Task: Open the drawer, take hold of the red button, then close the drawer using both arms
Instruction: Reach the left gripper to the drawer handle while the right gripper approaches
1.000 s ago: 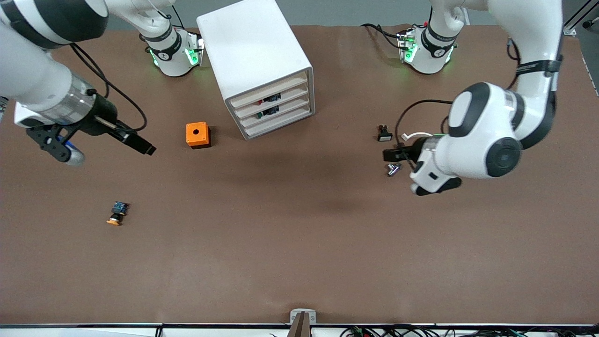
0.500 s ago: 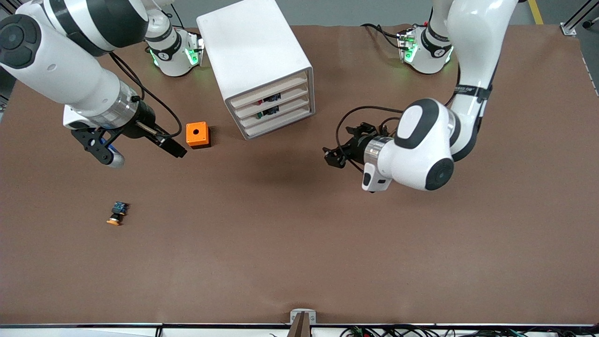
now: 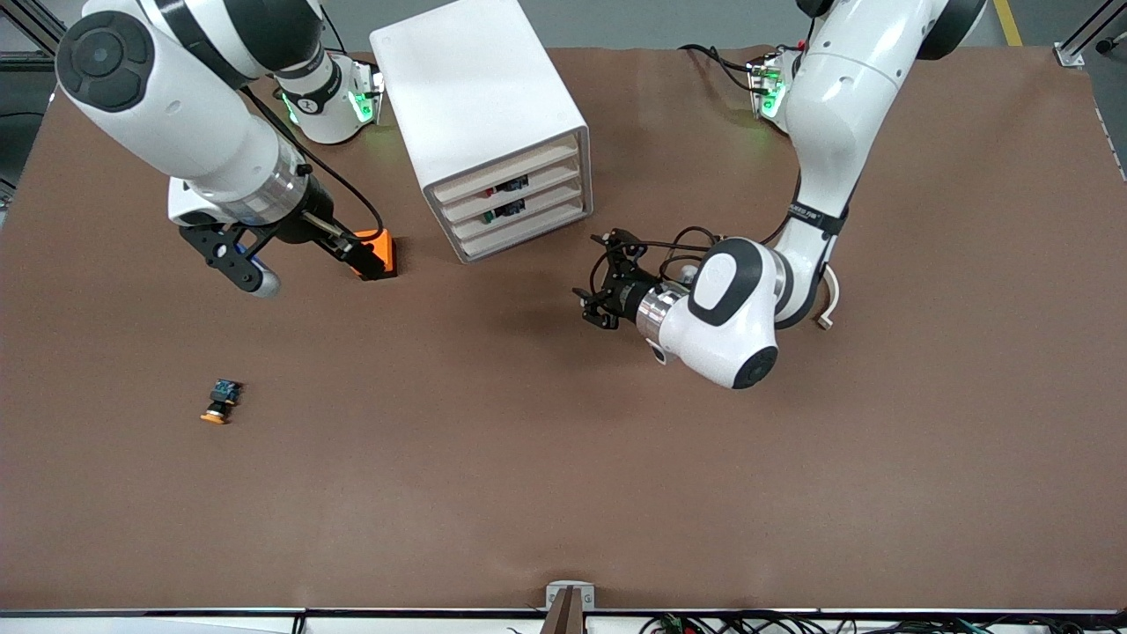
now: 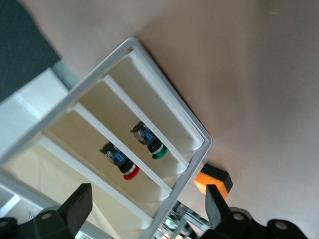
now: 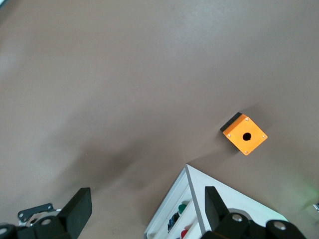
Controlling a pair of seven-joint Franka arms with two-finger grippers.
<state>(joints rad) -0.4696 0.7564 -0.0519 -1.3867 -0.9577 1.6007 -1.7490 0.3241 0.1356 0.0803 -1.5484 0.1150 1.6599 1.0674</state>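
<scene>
The white cabinet (image 3: 467, 79) stands near the robots' bases with all its drawers (image 3: 528, 195) pushed in. Over a low cream drawer front shows the red-capped button (image 3: 490, 190) (image 4: 129, 171) (image 5: 185, 233), one drawer above a green-capped one (image 4: 158, 152). My left gripper (image 3: 592, 295) (image 4: 147, 209) hovers in front of the drawers, pointed at them, open and empty. Beside the cabinet, toward the right arm's end, my right gripper (image 3: 365, 262) (image 5: 147, 211) hangs open and empty over bare table near the orange cube (image 3: 381, 239) (image 5: 244, 134).
A yellow-orange-capped button (image 3: 220, 401) lies on the brown table (image 3: 563, 458), nearer the front camera toward the right arm's end. The left arm's wrist (image 3: 731, 321) hangs low over the table beside the cabinet's front.
Both arms have swung in toward the cabinet. The left gripper came from the left arm's end to face the drawers. The right gripper came over bare table near the orange cube. Both stayed open.
</scene>
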